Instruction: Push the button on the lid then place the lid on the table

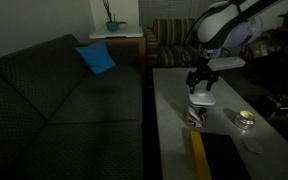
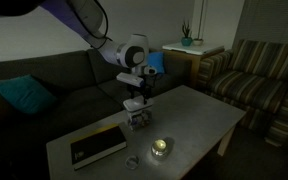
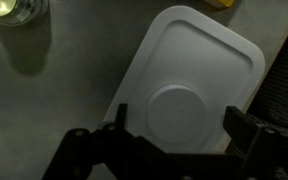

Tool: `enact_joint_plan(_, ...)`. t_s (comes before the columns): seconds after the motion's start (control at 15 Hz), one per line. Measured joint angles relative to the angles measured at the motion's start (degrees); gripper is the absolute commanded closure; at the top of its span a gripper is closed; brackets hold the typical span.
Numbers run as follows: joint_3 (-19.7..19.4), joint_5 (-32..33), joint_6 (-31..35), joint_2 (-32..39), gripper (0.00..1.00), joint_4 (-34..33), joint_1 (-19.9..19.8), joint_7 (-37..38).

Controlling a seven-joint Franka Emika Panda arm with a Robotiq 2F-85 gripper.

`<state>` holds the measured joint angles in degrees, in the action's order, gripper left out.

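Wrist view: the gripper (image 3: 175, 113) is spread wide above the white lid (image 3: 199, 50), straddling its round button (image 3: 181, 100). It tops a patterned container (image 1: 196, 117).

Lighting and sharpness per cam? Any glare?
Both exterior views: dim, underexposed and soft, and the tin gives the only bright glint. Wrist view: the lid is evenly lit with no glare and only mildly soft, while the gripper is a dark, blurry silhouette at the bottom.

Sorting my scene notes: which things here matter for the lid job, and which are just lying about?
Job: lid, patterned container under it, table, tool.
Lying about: round tin, dark book, blue cushion, potted plant.
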<state>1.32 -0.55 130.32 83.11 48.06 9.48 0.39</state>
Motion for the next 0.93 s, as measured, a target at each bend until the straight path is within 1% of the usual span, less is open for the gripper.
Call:
enact_joint_plan(0.07,0.0,0.0,0.12,0.0,0.29,0.0,0.0,-0.19)
enact_joint_plan(0.13,0.01,0.0,0.24,0.0,0.35,-0.02,0.0,-0.41)
enact_joint_plan(0.2,0.01,0.0,0.34,0.0,0.44,-0.03,0.0,-0.62)
enact_joint_plan(0.27,0.01,0.0,0.44,-0.01,0.5,-0.08,-0.01,-0.78)
enact_joint_plan(0.33,0.01,0.0,0.47,-0.02,0.58,-0.24,-0.06,-0.91)
enact_joint_plan(0.47,0.03,-0.01,0.47,-0.02,0.69,-0.65,-0.15,-1.23)
enact_joint_plan(0.53,0.07,0.0,0.48,-0.01,0.71,-0.77,-0.11,-1.37)
enact_joint_plan(0.93,0.08,0.0,0.55,-0.01,0.71,-0.78,-0.1,-1.86)
